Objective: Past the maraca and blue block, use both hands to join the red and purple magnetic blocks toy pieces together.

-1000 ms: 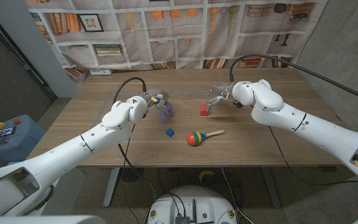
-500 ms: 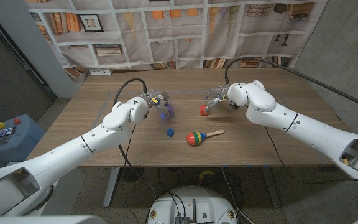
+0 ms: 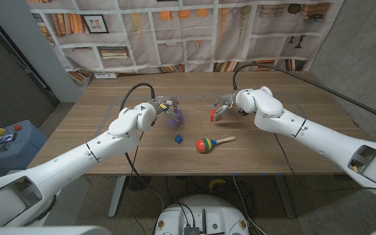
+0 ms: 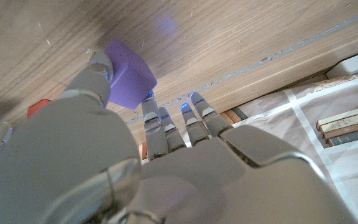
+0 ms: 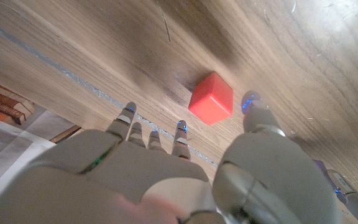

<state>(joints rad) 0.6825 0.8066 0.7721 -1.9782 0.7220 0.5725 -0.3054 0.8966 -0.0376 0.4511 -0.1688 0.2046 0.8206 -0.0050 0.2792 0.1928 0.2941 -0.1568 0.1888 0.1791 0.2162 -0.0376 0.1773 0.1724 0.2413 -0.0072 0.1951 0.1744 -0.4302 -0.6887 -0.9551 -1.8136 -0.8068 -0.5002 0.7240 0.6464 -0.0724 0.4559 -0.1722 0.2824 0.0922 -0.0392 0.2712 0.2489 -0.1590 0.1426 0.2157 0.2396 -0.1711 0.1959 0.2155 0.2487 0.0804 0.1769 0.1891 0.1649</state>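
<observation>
The left hand (image 3: 164, 108) grasps the purple magnetic block (image 3: 173, 115) between its thumb and fingers, at its tips. In the left wrist view the purple block (image 4: 129, 81) sits against the thumb on one side with the other fingers (image 4: 156, 121) reaching up just beside it, and it is close to the wooden table (image 4: 229, 37); whether it touches the wood or is lifted off it cannot be told. A corner of the red magnetic block (image 4: 39, 109) shows beyond the thumb.

The right hand (image 3: 226, 104) has its fingers around the red block (image 3: 212, 113), which lies at its fingertips. In the right wrist view the red block (image 5: 211, 98) is between the thumb (image 5: 257, 109) and the other fingers (image 5: 180, 134), with visible gaps on both sides, so the hand brackets it loosely; whether any finger actually presses on it cannot be told. The block appears to rest on the table (image 5: 104, 43).

The two blocks are apart, each at its own hand, with bare wood between them. Nearer the robot than both hands, the small blue block (image 3: 178, 138) lies close below the left hand's block, and the striped maraca (image 3: 209, 143) lies just beside it towards the right hand, its wooden handle pointing to the robot's right.
</observation>
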